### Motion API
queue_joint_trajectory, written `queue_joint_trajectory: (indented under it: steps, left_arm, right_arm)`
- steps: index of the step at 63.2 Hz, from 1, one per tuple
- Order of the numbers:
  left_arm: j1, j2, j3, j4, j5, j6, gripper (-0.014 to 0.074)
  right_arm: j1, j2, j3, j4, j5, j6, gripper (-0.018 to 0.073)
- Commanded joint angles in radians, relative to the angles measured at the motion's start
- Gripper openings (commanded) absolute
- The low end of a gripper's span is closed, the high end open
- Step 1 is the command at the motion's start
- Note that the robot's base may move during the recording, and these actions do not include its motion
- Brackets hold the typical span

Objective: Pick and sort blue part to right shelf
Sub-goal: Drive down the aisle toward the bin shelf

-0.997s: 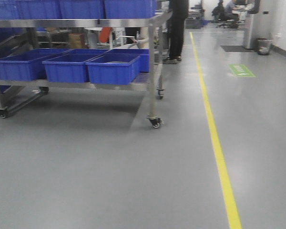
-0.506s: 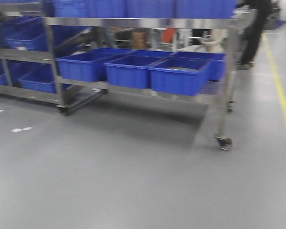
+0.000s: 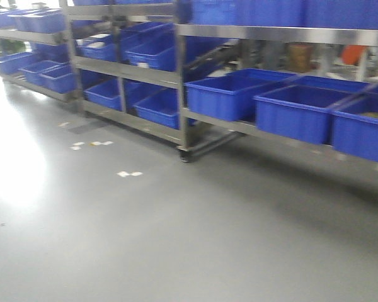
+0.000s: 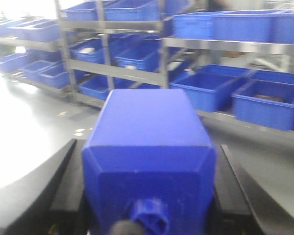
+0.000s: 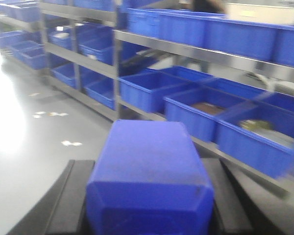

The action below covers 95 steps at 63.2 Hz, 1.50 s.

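Looks like the carry stage: left gripper (image 4: 148, 145) is clamped on the blue part (image 4: 147, 166), smooth bevelled plastic with a round knob cap, and the right gripper (image 5: 144, 164) grips another blue block (image 5: 149, 191), cap not visible. Next it needs lining up over a rigid blue bin (image 3: 220, 104) on the steel right shelf (image 3: 271, 32).

Glossy grey floor (image 3: 176, 239), scattered white tape marks (image 3: 129, 173)
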Motion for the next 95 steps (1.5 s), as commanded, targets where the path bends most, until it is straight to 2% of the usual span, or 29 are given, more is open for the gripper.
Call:
queue_joint_trajectory:
  steps: [1,95]
  left_arm:
    - [0.002,0.007,-0.029,-0.006,-0.088,-0.002,0.0261]
    - [0.002,0.007,-0.029,-0.006,-0.088,-0.002,0.0261]
  right_arm:
    - [-0.007,0.007,-0.032,-0.009,-0.093,-0.007,0.0399]
    - [-0.007,0.007,-0.032,-0.009,-0.093,-0.007,0.0399]
